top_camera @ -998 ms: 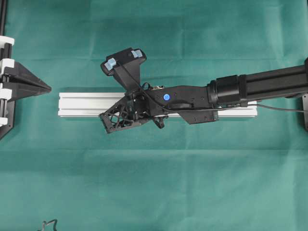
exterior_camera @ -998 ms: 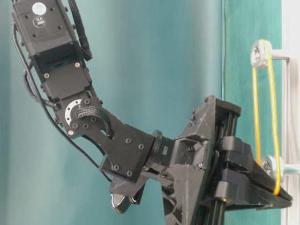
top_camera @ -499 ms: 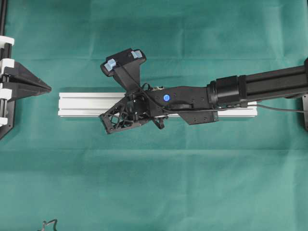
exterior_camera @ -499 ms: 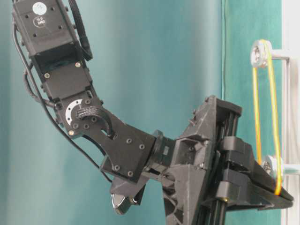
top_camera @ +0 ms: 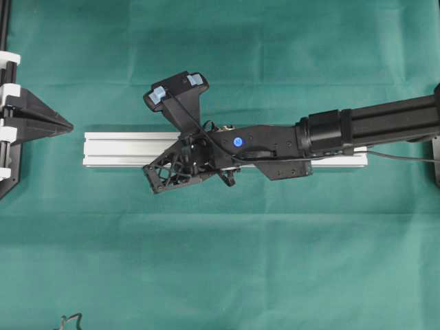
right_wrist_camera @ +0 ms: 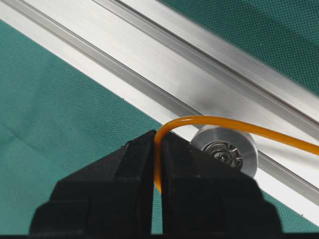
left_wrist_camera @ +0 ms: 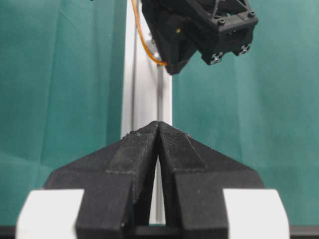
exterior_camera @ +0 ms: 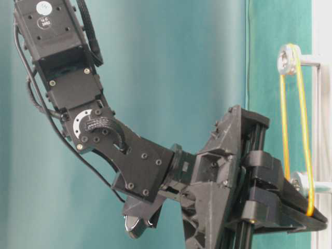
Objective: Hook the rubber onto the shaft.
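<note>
The orange rubber (exterior_camera: pixel 303 120) is stretched as a long loop from the upper pulley (exterior_camera: pixel 286 59) down past the lower shaft pulley (exterior_camera: pixel 298 181). My right gripper (right_wrist_camera: pixel 158 144) is shut on the loop's end, just beyond the silver shaft pulley (right_wrist_camera: pixel 225 148) on the aluminium rail (right_wrist_camera: pixel 149 55). The rubber (right_wrist_camera: pixel 224 121) curves out of the jaws and runs along that pulley's rim; whether it sits in the groove I cannot tell. My left gripper (left_wrist_camera: pixel 158 124) is shut with nothing in it, parked off the rail's left end (top_camera: pixel 69 126).
The aluminium rail (top_camera: pixel 124 148) lies across the middle of the green cloth, with my right arm (top_camera: pixel 371 124) reaching over it from the right. A black frame (top_camera: pixel 5 27) stands at the left edge.
My right gripper has hardly moved with the rubber, leaving the loop about as long as before. The left gripper has not moved.
</note>
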Tool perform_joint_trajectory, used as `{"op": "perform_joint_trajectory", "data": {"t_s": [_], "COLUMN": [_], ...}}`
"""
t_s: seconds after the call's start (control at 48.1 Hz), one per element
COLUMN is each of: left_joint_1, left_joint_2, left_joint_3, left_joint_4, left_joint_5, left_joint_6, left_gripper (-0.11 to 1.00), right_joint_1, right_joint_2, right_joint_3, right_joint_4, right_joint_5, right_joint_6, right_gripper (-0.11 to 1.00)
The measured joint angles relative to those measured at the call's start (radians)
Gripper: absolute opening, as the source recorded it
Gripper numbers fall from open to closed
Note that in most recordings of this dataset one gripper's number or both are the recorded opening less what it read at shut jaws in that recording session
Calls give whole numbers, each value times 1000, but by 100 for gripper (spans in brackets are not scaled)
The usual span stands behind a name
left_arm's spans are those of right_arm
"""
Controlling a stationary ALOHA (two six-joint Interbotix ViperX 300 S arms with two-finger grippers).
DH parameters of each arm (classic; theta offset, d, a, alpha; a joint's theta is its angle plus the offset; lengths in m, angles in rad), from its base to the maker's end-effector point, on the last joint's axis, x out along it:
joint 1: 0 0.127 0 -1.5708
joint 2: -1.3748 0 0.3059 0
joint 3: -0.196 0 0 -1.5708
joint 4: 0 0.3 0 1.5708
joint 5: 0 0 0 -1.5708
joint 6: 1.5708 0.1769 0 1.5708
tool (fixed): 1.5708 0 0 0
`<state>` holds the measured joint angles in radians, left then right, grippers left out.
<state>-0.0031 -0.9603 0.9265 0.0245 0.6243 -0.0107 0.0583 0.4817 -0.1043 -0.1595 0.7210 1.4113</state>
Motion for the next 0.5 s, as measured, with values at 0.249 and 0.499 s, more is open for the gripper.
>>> {"op": "perform_joint_trajectory", "data": {"t_s": [0.249, 0.499], "left_joint_1": [0, 0], "left_joint_2": [-2, 0], "left_joint_3": [-2, 0], "left_joint_4": [0, 0], "left_joint_5": [0, 0], "left_joint_6": [0, 0], "left_gripper": [0, 0], "right_joint_1": [6, 8], "right_joint_2": [0, 0], "right_joint_3": [3, 3], "right_joint_4": [2, 2], "right_joint_5": [8, 11], "right_joint_6": [-2, -2], "right_gripper": [5, 5]}}
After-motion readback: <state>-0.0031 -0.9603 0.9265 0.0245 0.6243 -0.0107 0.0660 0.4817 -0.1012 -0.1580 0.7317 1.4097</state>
